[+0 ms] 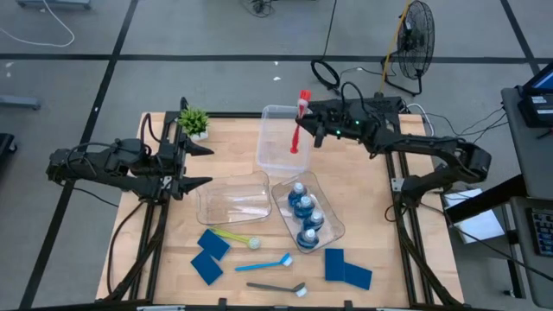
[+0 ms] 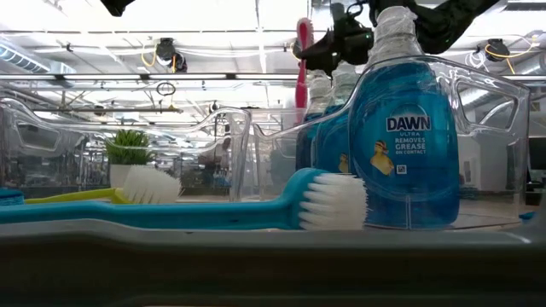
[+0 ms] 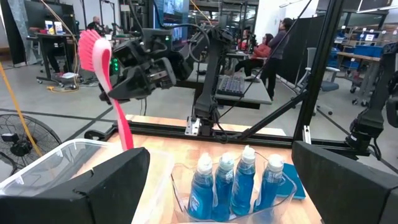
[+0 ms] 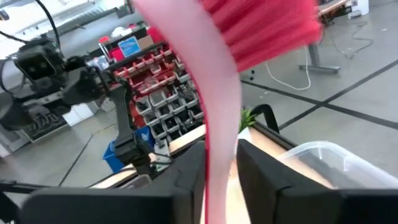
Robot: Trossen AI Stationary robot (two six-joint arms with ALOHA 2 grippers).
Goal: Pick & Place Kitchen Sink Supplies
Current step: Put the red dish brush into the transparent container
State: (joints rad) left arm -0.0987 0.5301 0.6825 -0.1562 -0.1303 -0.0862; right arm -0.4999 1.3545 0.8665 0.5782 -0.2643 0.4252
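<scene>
My right gripper [image 1: 309, 128] is shut on the red brush [image 1: 299, 121] above the far clear bin [image 1: 278, 149]. The brush stands upright, bristle head [image 3: 93, 46] on top. Several blue-liquid bottles [image 1: 306, 212] stand in the near right bin [image 1: 335, 226]. The yellow-green brush [image 1: 233, 235], light-blue brush [image 1: 263, 262] and dark-grey brush [image 1: 275, 288] lie flat on the table, with blue sponges [image 1: 211, 245] [image 1: 346, 269] on either side. My left gripper [image 1: 206, 166] is open and waits at the table's left, beside an empty bin [image 1: 233, 197]. My right gripper pinches the red brush's handle [image 4: 219, 163] between its two fingers [image 4: 264, 171], just below the bristle head. The fingers come level from the table's right side and lie across the handle. The brush is upright and its lower end [image 3: 127, 140] hangs down at the far bin; whether it touches the bin does not show.
A small green potted plant [image 1: 194, 122] stands at the far left corner. Three clear bins crowd the table's middle. A floor fan [image 1: 415, 39] stands beyond the far edge. People sit at desks [image 3: 273, 37] in the room behind.
</scene>
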